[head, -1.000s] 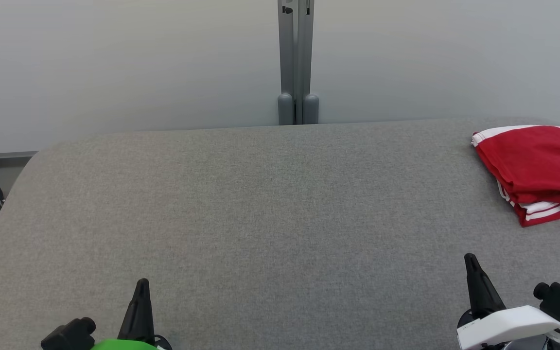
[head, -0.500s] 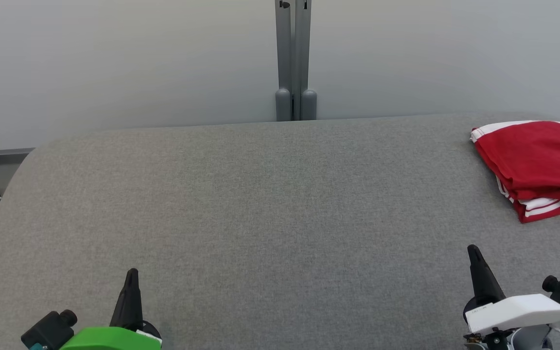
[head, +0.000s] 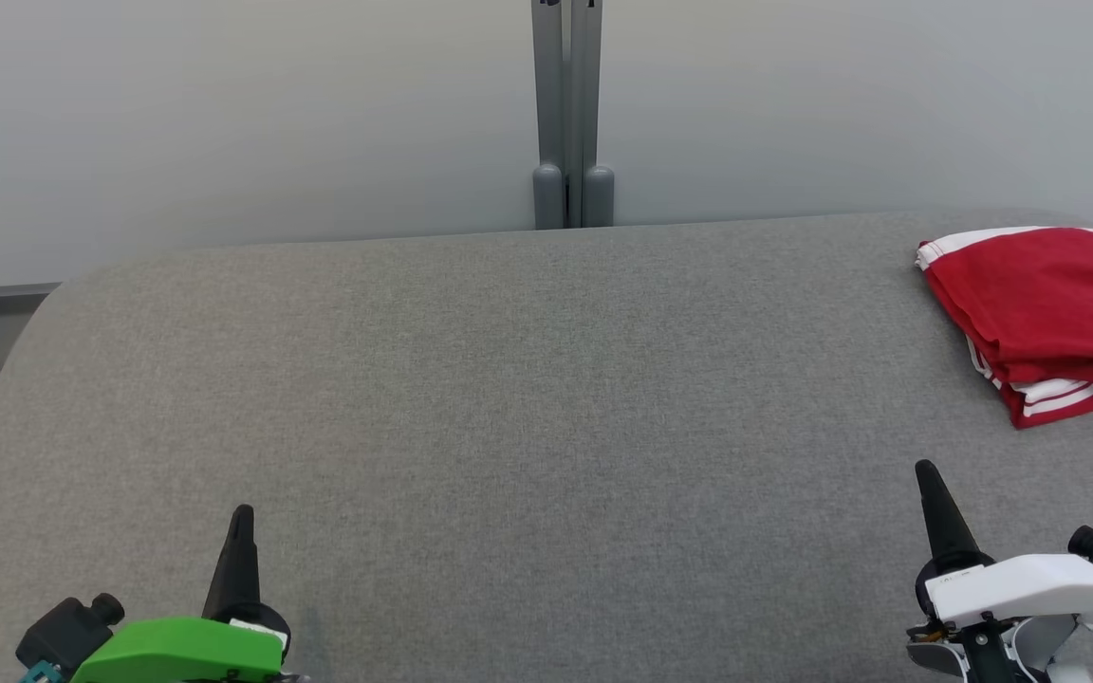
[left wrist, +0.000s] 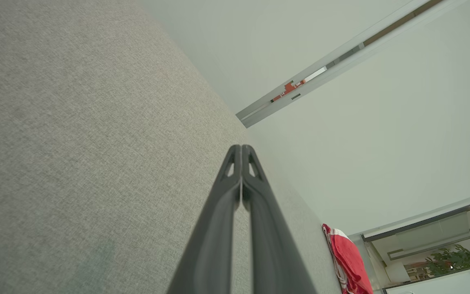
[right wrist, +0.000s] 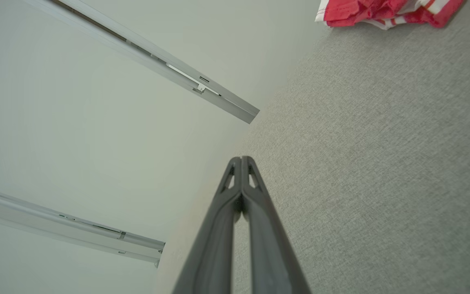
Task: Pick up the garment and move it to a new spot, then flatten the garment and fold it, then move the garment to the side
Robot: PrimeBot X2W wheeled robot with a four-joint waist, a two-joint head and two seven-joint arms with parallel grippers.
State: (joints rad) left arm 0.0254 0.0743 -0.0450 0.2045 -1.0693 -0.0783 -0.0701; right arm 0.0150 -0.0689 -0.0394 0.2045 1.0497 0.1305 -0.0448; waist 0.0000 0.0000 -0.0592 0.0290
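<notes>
Over the near edge of the grey fabric-covered table, toward its left corner, my left gripper sits low behind its green wrist shell. Its two dark fingers are pressed together into one thin spike that aims at the far edge and leans a touch to the right. Toward the near right corner my right gripper mirrors it behind a white shell, fingers likewise squeezed tip to tip and leaning slightly left. My wrist views agree: on each arm the jaws meet along their whole length with nothing caught between them. Both wrists are rolled, so the cloth surface runs up one side of each wrist view and the pale wall up the other. Neither fingertip touches the table. The garment lies well apart from both grippers, up by the far right corner. It is a folded red bundle with white stripes, resting flat on the fabric. Its white-trimmed corner points toward the far edge and to the left, and its striped, layered end faces the near edge. The bundle's left side slants from far-left to near-right. Its right part runs off the head view, so I cannot be sure of its long axis. A grey post stands upright behind the middle of the far edge.
</notes>
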